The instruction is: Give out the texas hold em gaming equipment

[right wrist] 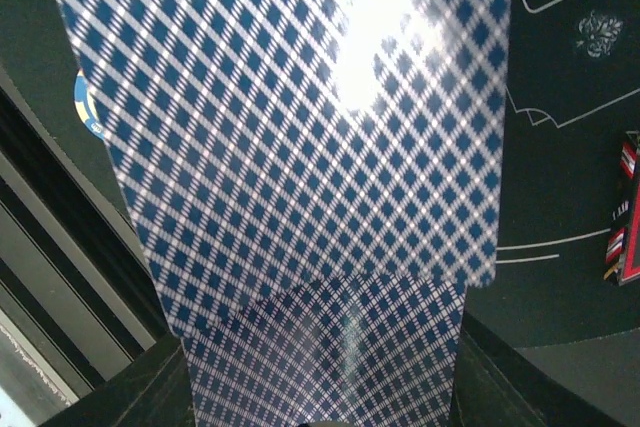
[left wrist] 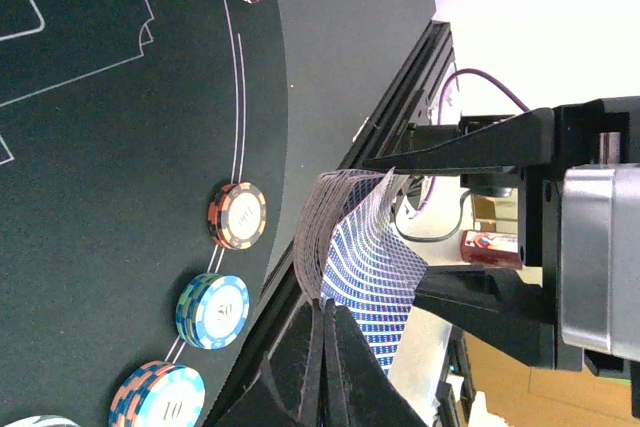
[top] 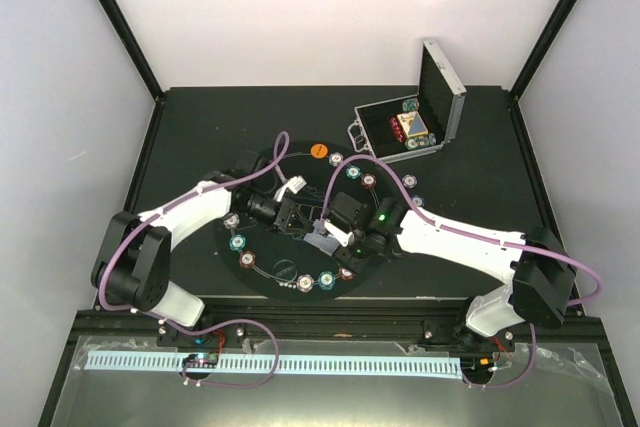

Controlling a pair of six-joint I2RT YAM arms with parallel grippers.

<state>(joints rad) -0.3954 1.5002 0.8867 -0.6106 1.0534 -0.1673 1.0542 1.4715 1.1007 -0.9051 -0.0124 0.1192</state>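
Only from left wrist, bowing visible: blue-and-white chequered playing card point(left wrist: 365, 247) pinched in fully closed left claw point(left wrist: 325, 325), long axis pointing out beyond its tips; right claw point(right wrist: 318, 347), part open, gripping same card point(right wrist: 340, 387).

1. This is a robot laboratory cell, not a home or a shop.
2. White panels point(top: 330, 7) in black frame posts point(top: 115, 22) enclose a black bench point(top: 200, 127).
3. The left arm point(top: 185, 209) and the right arm point(top: 460, 242), with purple cables point(top: 386, 167), are bolted at the bench's near edge.
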